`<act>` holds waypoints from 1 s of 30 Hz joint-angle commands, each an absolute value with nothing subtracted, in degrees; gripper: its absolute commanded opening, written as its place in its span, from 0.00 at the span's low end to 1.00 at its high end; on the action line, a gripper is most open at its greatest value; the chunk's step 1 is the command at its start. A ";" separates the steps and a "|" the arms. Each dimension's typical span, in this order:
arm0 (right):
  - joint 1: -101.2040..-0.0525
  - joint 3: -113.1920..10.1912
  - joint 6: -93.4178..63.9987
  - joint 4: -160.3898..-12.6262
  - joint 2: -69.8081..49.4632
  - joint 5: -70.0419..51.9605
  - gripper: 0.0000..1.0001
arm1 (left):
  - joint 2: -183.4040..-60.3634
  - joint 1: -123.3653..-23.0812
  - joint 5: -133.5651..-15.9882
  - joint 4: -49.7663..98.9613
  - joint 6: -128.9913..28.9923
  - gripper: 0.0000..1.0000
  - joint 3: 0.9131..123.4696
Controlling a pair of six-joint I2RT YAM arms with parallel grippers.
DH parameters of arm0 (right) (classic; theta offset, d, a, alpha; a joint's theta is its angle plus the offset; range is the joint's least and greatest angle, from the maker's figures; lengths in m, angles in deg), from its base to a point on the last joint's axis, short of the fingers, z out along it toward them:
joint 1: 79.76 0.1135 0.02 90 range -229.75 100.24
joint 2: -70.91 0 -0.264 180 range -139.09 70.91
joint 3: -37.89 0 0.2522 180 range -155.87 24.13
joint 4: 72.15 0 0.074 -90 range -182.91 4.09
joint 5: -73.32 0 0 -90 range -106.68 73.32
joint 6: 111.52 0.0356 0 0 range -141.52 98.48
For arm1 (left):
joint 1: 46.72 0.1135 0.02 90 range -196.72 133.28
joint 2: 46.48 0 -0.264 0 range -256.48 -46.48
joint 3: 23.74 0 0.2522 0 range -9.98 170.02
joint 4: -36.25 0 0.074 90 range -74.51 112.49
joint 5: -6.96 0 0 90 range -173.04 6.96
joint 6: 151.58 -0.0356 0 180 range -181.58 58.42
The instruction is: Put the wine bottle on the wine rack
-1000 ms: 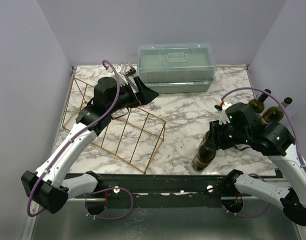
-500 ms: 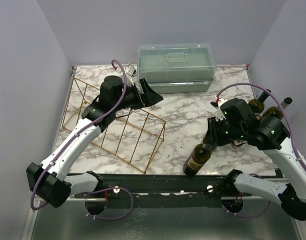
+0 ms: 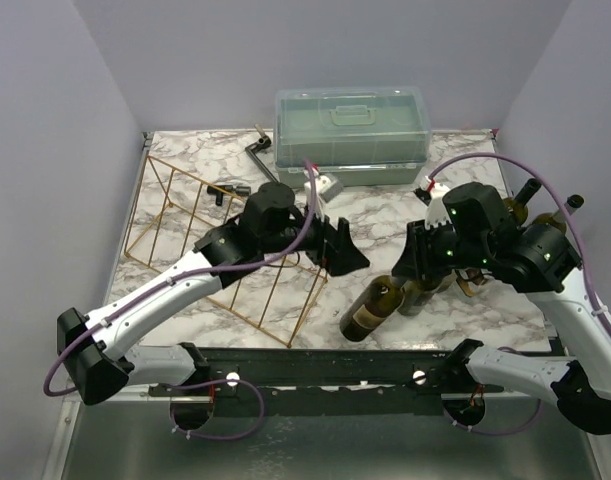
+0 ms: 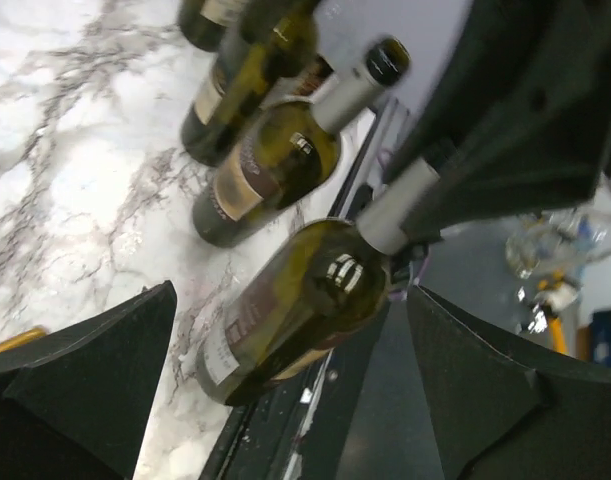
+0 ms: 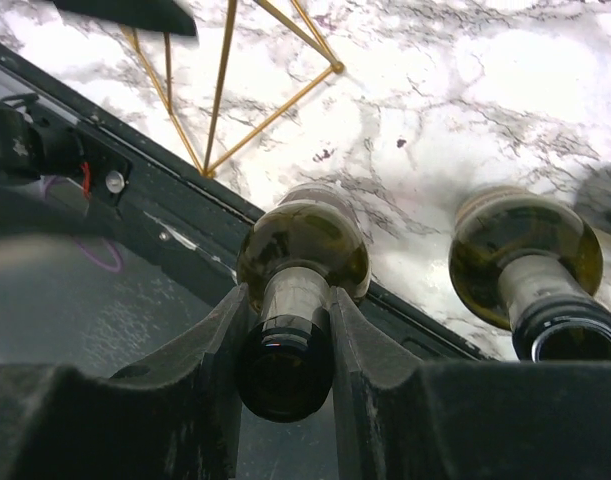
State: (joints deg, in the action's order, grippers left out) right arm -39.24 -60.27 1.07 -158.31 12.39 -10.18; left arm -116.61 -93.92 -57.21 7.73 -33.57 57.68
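Wine bottle (image 5: 303,240) tilted, neck half hidden in the right tool (image 5: 288,345)

I note the dark green glass wine bottle (image 3: 370,308) tilted, neck uppermost and held by the neck, near the right end of the gold thin-wire prism wine rack (image 3: 307,310), which lies lengthwise.

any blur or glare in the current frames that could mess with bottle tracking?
Top external: even light, soft shadows, held wine bottle sharp. Left wrist: bright glints on that bottle's shoulder; the right gripper's fingers are dark, soft-edged blobs; the upper bottle looks slightly smeared at the neck. Right wrist: the left gripper's fingers are out of focus up close, wine rack bars crisp.
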 commanded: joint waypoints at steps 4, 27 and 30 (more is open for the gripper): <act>-39.15 -63.35 3.54 -149.14 12.21 -3.28 0.00 | -115.21 -106.04 -66.52 8.66 -50.16 0.99 54.15; -39.16 -61.55 6.11 -146.63 13.43 -2.47 0.01 | -120.66 -114.92 -85.99 18.08 -48.73 0.82 55.72; -39.15 -61.73 6.23 -146.61 13.56 -2.19 0.01 | -119.20 -115.01 -86.01 21.23 -48.72 0.84 53.95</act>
State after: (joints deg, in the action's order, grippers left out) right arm -39.27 -60.88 4.32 -151.45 11.95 -5.46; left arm -122.53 -114.58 -82.66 14.26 -48.21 56.33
